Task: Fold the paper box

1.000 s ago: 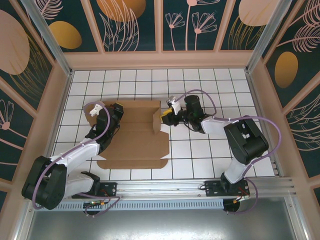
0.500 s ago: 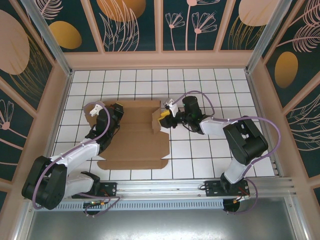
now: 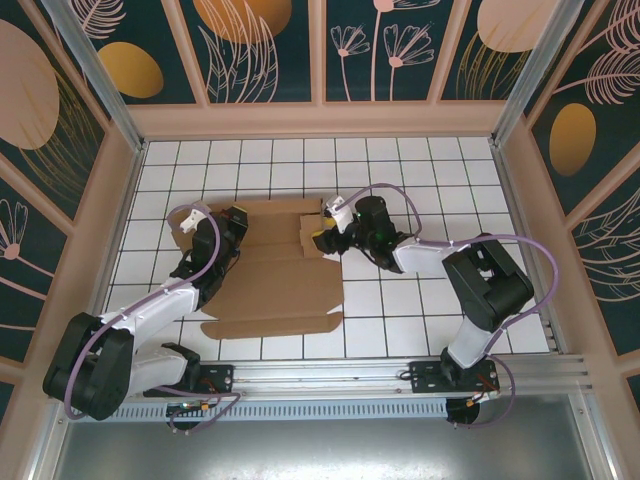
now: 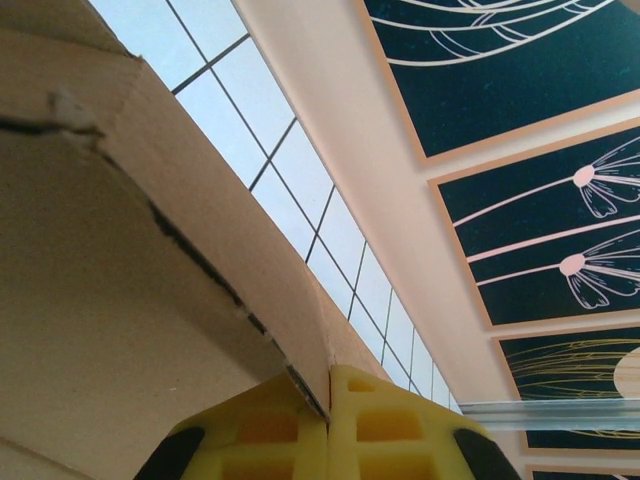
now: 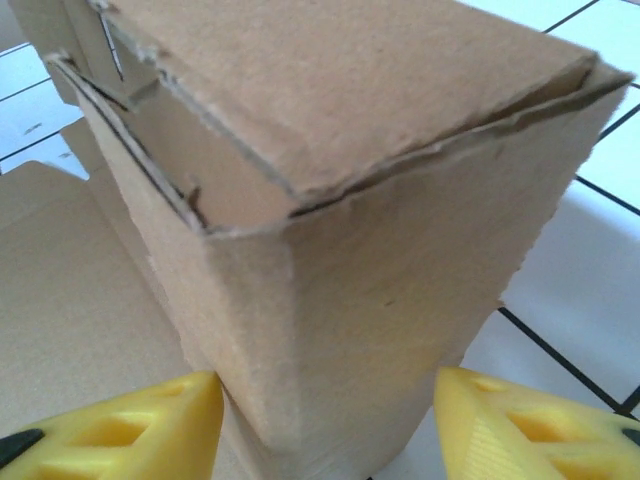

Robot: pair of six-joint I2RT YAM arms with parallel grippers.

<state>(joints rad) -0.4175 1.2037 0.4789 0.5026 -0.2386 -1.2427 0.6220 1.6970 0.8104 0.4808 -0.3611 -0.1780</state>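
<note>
The paper box (image 3: 270,290) is a brown cardboard sheet lying mostly flat on the white tiled table, left of centre. My left gripper (image 3: 232,220) is at its far left corner. In the left wrist view the yellow fingers (image 4: 390,420) are shut on the edge of a raised flap (image 4: 200,190). My right gripper (image 3: 325,238) is at the sheet's far right edge. In the right wrist view its yellow fingers (image 5: 150,425) stand apart on either side of a folded-up cardboard corner (image 5: 380,260).
White tiles (image 3: 420,300) stretch to the right of the sheet. Peach-framed patterned walls (image 3: 320,120) enclose the table on three sides. An aluminium rail (image 3: 400,372) with both arm bases runs along the near edge.
My right gripper is still at the sheet's right edge and its jaws have spread. The right-hand flap now stands up, folded inward. The left gripper has kept its hold in place.
</note>
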